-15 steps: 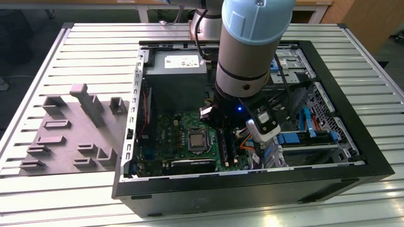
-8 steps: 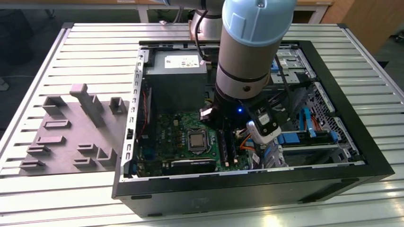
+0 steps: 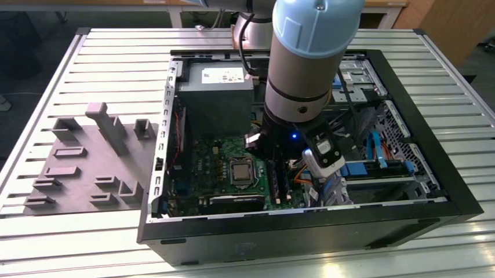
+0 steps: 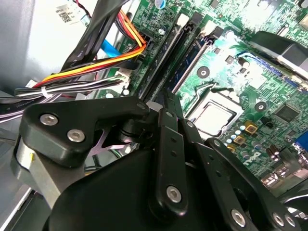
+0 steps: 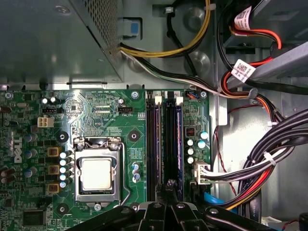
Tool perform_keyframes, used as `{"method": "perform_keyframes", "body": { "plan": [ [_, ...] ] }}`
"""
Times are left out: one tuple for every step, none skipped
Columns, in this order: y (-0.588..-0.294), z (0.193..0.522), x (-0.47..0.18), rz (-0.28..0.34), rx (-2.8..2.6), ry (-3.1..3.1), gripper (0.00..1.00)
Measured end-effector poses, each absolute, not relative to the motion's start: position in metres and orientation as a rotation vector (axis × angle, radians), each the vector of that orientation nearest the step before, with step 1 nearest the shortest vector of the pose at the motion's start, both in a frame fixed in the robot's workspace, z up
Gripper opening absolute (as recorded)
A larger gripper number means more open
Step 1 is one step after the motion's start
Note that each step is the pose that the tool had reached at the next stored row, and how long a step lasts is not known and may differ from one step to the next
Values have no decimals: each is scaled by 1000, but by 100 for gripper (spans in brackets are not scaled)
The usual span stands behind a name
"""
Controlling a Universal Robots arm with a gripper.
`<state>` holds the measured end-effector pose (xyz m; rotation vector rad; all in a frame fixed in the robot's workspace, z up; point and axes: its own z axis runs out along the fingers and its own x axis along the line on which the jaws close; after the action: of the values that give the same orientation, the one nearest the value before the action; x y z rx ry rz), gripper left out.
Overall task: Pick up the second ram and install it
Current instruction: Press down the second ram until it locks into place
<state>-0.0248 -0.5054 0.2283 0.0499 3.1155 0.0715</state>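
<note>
In the exterior view the light is even and falls from overhead, with bright glare on the ribbed metal table [image 3: 101, 52] near the lower edge and a soft sheen on the robot arm [image 3: 309, 52], while the inside of the computer case [image 3: 433, 191] lies in shadow. In the second wrist view the green board [image 4: 231, 62] is well lit and fairly crisp, but the black gripper [image 4: 166, 144] close to the lens is dark and slightly soft. In the first wrist view the board [image 5: 96, 110] is bright and sharp, and the grey power supply box [image 5: 48, 43] carries a dull reflection.
</note>
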Motion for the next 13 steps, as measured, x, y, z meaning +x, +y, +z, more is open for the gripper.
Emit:
{"method": "perform_keyframes", "body": {
  "plan": [
    [-506, 228, -25, 72, 50, 3115, 11],
    [-506, 228, -25, 72, 50, 3115, 11],
    [-506, 228, -25, 72, 50, 3115, 11],
    [-507, 228, -25, 72, 50, 3115, 11],
    [-507, 228, -25, 72, 50, 3115, 11],
    [-507, 228, -25, 72, 50, 3115, 11],
    [-507, 228, -25, 72, 50, 3115, 11],
    [-508, 228, -25, 72, 50, 3115, 11],
    [-508, 228, -25, 72, 50, 3115, 11],
    [-508, 228, -25, 72, 50, 3115, 11],
    [-509, 228, -25, 72, 50, 3115, 11],
    [-509, 228, -25, 72, 50, 3115, 11],
    [-510, 228, -25, 72, 50, 3115, 11]
  ]
}}
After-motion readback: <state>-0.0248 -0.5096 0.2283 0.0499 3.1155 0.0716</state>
